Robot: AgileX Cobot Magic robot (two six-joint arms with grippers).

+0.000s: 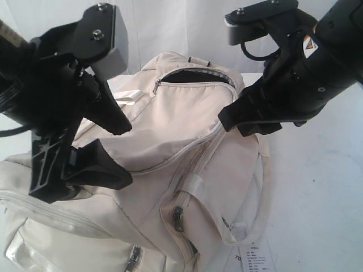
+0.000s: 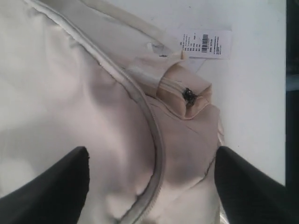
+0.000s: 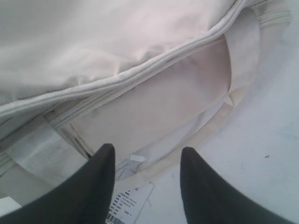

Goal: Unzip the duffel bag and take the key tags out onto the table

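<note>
On the left, the left gripper (image 1: 126,156) hung over the cream duffel bag (image 1: 187,130), its jaws wide apart and empty. The bag lay on the white counter (image 1: 317,192), its top pocket (image 1: 195,76) partly unzipped and dark inside, with a white barcode label (image 1: 255,258) just beside it, the print too small to read. On the right, the right gripper (image 3: 147,151) hovered by the bag's edge, jaws apart and empty, a small triangular sticker (image 1: 309,46) on its arm.
</note>
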